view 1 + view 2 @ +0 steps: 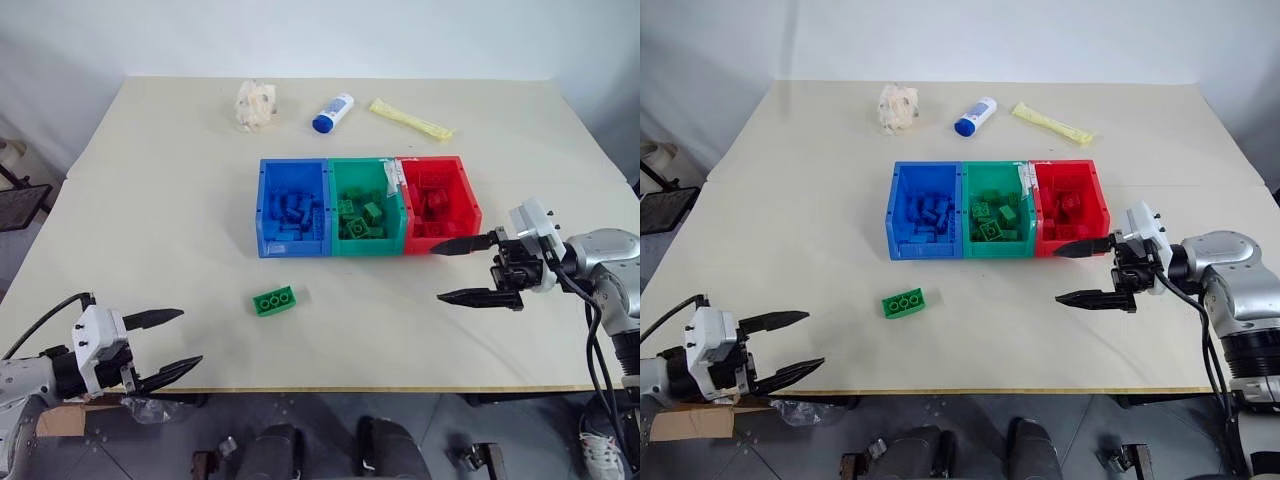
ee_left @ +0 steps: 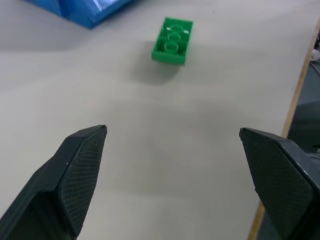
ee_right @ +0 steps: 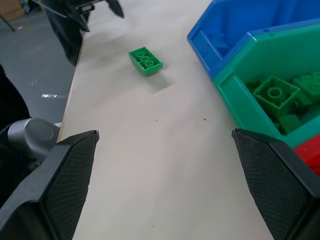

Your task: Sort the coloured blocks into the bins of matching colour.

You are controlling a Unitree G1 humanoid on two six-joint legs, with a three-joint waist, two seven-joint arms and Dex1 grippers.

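On the pale surface, we find three joined open-top plastic bins in a row: blue bin, green bin, red bin, each holding studded bricks of its own colour. One long green studded plastic brick lies underside up in front of the blue bin, well apart from it. Our left hand hovers at the near edge, fingers spread and empty. Our right hand hovers just in front of the red bin, likewise spread and empty

One long green brick was seen lying hollow-side up at centre frame, below the brick-filled blue, green and red bins.
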